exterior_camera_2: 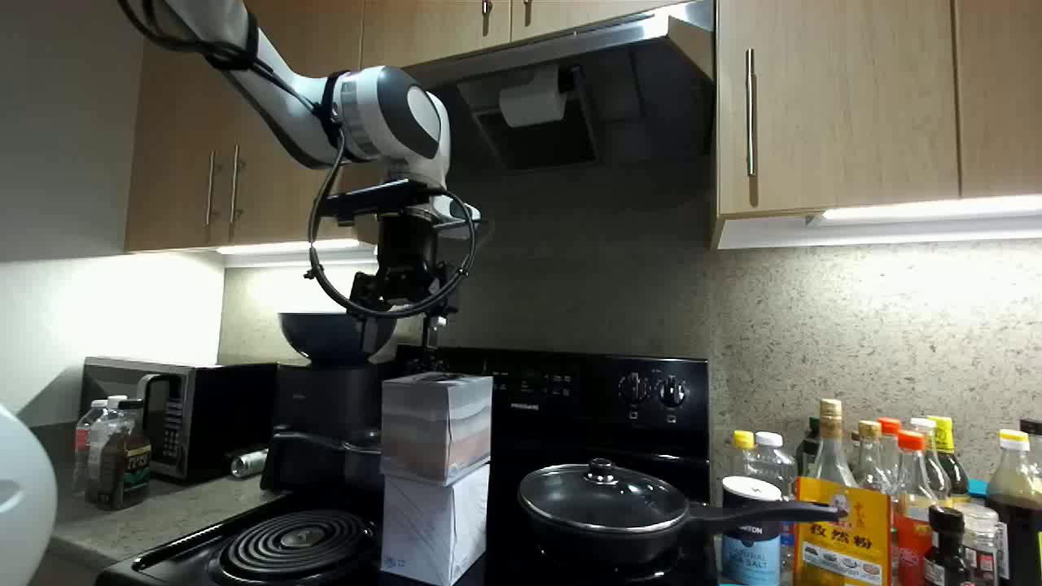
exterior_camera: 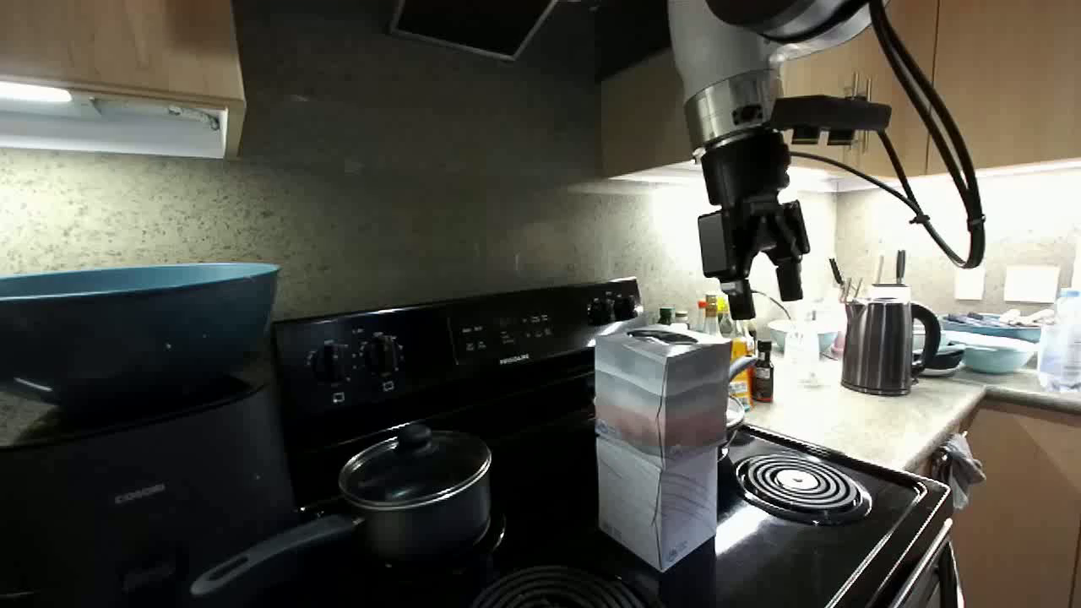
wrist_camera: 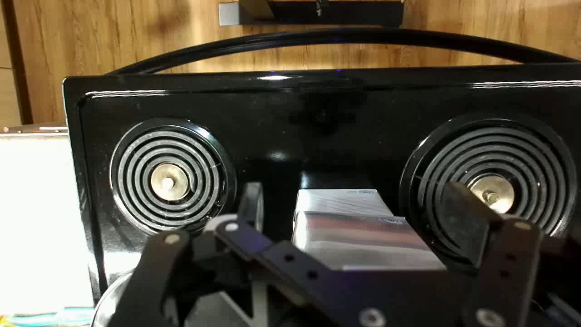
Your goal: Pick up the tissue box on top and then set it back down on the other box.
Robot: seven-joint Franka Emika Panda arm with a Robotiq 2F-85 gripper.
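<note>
Hovering now with jaws spread, above a cube-shaped cardboard tissue box (exterior_camera: 646,393), banded grey to pink, dark-slotted on top, stacked on a whitish cardboard cube (exterior_camera: 650,504)!

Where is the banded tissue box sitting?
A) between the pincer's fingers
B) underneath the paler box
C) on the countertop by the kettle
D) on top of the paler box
D: both exterior views show the banded tissue box resting on the paler box, with the open pincer higher up and touching neither.
</note>
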